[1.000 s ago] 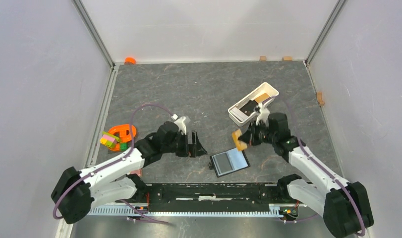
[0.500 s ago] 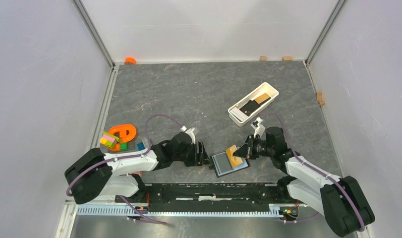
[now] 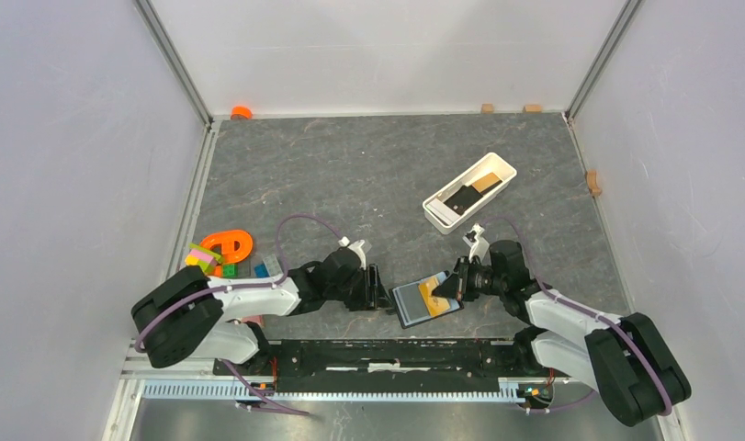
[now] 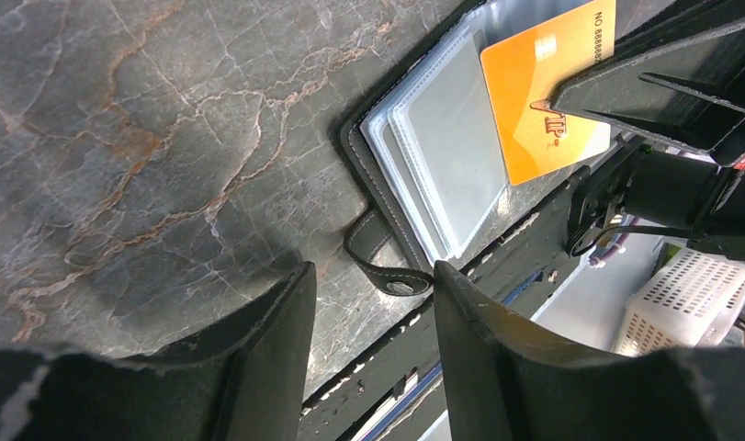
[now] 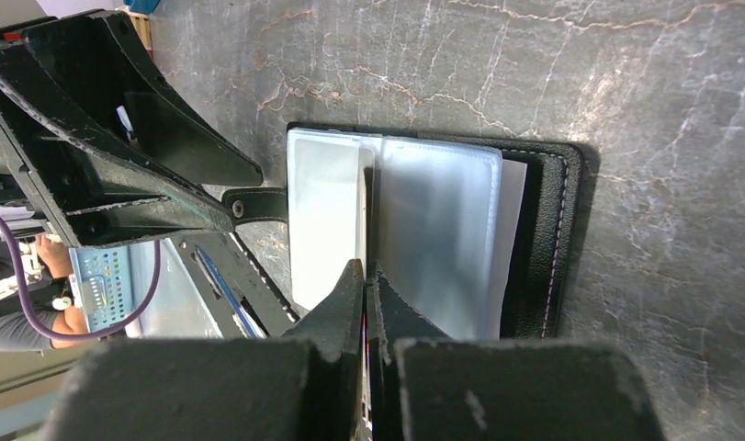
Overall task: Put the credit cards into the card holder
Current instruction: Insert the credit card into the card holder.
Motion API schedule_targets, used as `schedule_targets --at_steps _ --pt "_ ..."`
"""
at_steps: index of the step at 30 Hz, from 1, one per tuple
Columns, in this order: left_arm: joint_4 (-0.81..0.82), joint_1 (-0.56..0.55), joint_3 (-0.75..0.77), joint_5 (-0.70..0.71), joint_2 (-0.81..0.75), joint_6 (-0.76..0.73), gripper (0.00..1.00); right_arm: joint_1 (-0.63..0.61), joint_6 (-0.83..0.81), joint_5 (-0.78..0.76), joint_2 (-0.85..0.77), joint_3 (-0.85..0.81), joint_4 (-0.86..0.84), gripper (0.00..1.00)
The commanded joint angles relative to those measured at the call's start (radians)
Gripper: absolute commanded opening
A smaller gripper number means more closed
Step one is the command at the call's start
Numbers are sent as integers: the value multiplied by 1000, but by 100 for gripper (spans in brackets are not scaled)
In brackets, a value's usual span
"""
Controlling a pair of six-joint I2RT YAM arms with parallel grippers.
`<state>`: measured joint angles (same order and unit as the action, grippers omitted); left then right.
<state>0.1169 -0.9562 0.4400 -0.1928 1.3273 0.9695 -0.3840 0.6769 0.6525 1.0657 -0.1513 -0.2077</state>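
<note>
Since a second ago: right gripper (image 3: pixel 453 287) down from beside the white tray (image 3: pixel 434 219) to the card holder (image 3: pixel 414 308), bringing the orange card (image 3: pixel 430 289) along; left gripper (image 3: pixel 379 289) slid in from 9 o'clock to the holder's edge, narrowing on the way.

Card holder: open and flat at roughly 6 o'clock on the table, near the arm bases. Clear sleeves (image 4: pixel 451 156) facing up, snap tab (image 4: pixel 387 266) sticking out toward 9 o'clock.

Orange card: over the holder's 3 o'clock half, leading edge at the sleeves, not visibly inside any pocket yet. Pinched edge-on in the right gripper, fingers fully together.

Left gripper: about half open, straddling the snap tab, gripping nothing so far; contact with the tab unclear.

Out at 1 o'clock: white tray, with a black card (image 3: pixel 458 198) and a tan card (image 3: pixel 484 182) waiting inside.

Risks, as judged:
- Holder not pinned, so likely to skid toward 9 o'clock under the card's push.
- Floppy sleeves apt to buckle, or to let the card slip between pockets rather than into one.
- Off-centre closing on the tab could flick it and twist the holder.
</note>
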Motion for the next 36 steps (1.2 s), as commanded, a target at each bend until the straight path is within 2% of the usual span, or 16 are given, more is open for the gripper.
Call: schedule_targets --at_steps 1,22,29,36 --pt "46 -9 12 0 19 26 56 -7 7 9 18 28 -76 0" --pt "70 -11 15 2 102 29 10 -32 -4 -17 143 51 -207 0" --pt "70 -12 19 7 116 32 2 -36 -53 -42 176 36 -194 0" --pt "70 -12 20 5 120 32 2 -53 -62 -60 197 58 -240 0"
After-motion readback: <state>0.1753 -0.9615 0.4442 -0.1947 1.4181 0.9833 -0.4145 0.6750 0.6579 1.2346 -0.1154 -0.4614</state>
